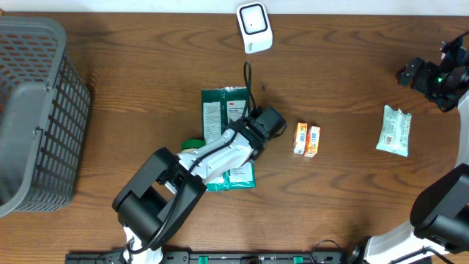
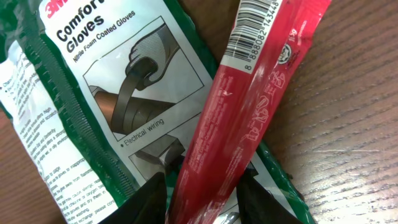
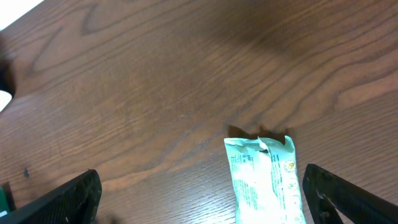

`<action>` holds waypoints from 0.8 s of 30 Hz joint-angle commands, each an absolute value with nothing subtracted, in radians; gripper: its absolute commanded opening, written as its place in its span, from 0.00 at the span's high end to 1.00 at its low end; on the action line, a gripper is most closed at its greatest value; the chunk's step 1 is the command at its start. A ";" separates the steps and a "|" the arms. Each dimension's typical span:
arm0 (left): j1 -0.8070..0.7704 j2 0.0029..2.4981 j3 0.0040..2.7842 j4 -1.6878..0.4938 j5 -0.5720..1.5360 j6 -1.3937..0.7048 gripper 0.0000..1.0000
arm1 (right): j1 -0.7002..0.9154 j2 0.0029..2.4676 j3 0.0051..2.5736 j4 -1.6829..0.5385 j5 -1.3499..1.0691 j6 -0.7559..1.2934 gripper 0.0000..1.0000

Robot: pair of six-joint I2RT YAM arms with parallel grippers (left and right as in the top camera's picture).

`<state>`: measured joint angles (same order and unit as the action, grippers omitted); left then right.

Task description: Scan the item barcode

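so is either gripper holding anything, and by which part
The left gripper pinches the red packet by the end away from its barcode. The right gripper is open, holding nothing.

The packet (image 2: 249, 118) is red (black-and-white barcode (image 2: 255, 28)), the glove pack (image 2: 93, 106) green and white, the table (image 2: 354, 112) brown wood-grain.

One grey basket (image 1: 33, 110) at nine o'clock, one white scanner (image 1: 254, 27) at twelve, one green glove pack (image 1: 223, 110) (image 1: 238, 178) at centre, two orange boxes (image 1: 300, 138) (image 1: 313, 141) toward three, one pale packet (image 1: 393, 130) at three, one red packet (image 2: 261, 93).
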<state>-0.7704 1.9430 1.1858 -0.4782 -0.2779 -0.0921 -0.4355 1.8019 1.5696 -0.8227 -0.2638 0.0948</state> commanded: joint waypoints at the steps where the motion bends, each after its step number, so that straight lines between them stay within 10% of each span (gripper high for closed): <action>1: -0.748 1.958 1.161 -0.480 -0.258 -0.083 0.61 | -0.440 1.805 1.569 -0.824 -0.259 0.084 0.01; 24: -0.744 1.845 1.197 -0.518 -0.188 -0.303 0.56 | -0.440 1.805 1.569 -0.824 -0.259 0.084 0.01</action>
<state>-0.7494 1.8572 1.1866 -0.5159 -0.2031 -0.1738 -0.4355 1.8019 1.5696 -0.8227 -0.2638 0.0948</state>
